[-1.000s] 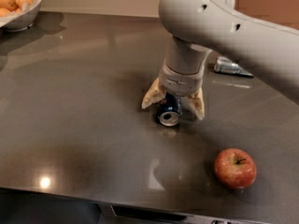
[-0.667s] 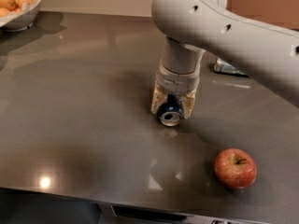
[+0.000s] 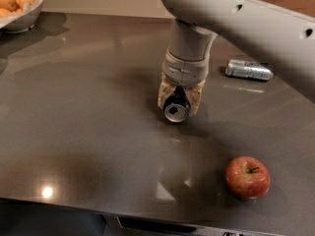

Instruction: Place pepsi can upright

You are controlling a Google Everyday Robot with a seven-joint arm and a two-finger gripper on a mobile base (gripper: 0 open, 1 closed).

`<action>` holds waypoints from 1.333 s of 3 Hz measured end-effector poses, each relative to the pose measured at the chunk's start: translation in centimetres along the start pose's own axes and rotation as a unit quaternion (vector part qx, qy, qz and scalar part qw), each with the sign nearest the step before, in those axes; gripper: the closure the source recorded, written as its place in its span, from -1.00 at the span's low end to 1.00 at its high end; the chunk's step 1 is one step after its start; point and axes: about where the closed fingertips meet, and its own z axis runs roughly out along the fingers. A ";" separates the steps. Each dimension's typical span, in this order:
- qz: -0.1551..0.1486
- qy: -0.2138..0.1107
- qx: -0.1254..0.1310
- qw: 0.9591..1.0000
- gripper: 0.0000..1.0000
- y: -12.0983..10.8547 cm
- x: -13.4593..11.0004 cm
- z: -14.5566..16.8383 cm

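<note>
Gripper [image 3: 178, 106], pointing straight down and closed across the body of the pepsi can [image 3: 176, 112], which lies sideways between its fingers, silver top outward, a side hold judged suited to tipping it upright; an apple [image 3: 247, 176] lies well apart.

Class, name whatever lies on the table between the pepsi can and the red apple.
Nothing: the camera view shows only bare table between the pepsi can, clamped by the pincer at mid-table, and the apple.

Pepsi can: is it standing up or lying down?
Tipped sideways: the pepsi can shows its round silver top to the camera, the gripper shut around it mid-table.
</note>
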 end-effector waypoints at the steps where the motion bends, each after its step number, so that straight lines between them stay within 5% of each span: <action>1: 0.088 -0.025 0.051 0.995 1.00 -1.6 0.6 -3.9; 2: 0.196 -0.066 0.108 0.972 1.00 -1.9 0.9 -8.0; 3: 0.298 -0.115 0.157 0.935 1.00 -2.0 0.2 -10.5; 4: 0.398 -0.172 0.189 0.881 1.00 -1.9 -0.7 -11.3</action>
